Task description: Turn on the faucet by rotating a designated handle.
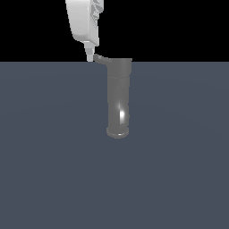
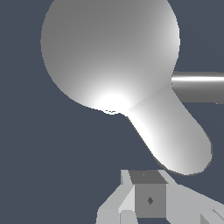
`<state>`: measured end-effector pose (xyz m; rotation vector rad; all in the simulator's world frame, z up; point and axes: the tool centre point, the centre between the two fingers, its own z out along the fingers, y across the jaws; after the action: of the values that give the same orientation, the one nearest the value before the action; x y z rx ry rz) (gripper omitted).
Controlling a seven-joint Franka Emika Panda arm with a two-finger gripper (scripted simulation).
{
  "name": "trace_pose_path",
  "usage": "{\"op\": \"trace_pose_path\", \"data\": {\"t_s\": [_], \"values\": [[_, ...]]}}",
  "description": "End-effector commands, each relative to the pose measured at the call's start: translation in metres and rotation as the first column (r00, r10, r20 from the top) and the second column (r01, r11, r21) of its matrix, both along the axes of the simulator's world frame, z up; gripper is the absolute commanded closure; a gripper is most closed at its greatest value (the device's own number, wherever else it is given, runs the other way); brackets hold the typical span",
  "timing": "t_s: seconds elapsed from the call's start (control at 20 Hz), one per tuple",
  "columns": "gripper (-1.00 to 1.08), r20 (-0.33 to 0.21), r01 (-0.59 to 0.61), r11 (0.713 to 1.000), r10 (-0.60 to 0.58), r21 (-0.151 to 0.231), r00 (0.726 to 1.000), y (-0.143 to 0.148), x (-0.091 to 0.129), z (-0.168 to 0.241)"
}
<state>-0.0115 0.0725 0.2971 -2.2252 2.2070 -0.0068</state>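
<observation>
Closest to the wrist camera sits the end effector (image 2: 150, 199), its pale blocky fingers (image 2: 114, 204) filling the near edge of that view, with the rounded tip of the handle (image 2: 175, 140) just beyond them. Whether the fingers are spread or pressed together cannot be told from either view.

Seen from the exterior view, the faucet (image 1: 118, 96) stands upright on the dark grey desk (image 1: 53, 170), near the middle of the scene, its flared rim resting on the surface and its wider cap at the top. From that cap the handle (image 1: 102, 58) sticks out sideways toward 9 o'clock. At the handle's outer end, the end effector (image 1: 91, 56) comes down from about 11 o'clock of the faucet's cap; its fingertip appears to touch the handle's tip or sit just beside it. A bright highlight marks the lower part of the column.
</observation>
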Motion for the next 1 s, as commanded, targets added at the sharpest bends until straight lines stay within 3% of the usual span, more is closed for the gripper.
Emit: {"op": "trace_pose_path", "data": {"t_s": [0.0, 0.7, 0.75, 0.8, 0.95], "values": [[1.08, -0.005, 0.016, 1.0, -0.016, -0.003, 1.0, -0.013, -0.008, 0.0], [1.08, -0.008, 0.019, 1.0, -0.019, -0.002, 1.0, -0.033, -0.046, 0.0], [1.08, -0.008, 0.019, 1.0, -0.019, -0.002, 1.0, -0.033, -0.046, 0.0], [1.08, -0.007, -0.012, 1.0, 0.012, -0.001, 1.0, -0.015, -0.044, 0.0], [1.08, -0.007, -0.005, 1.0, 0.005, -0.001, 1.0, -0.034, -0.049, 0.0]]}}
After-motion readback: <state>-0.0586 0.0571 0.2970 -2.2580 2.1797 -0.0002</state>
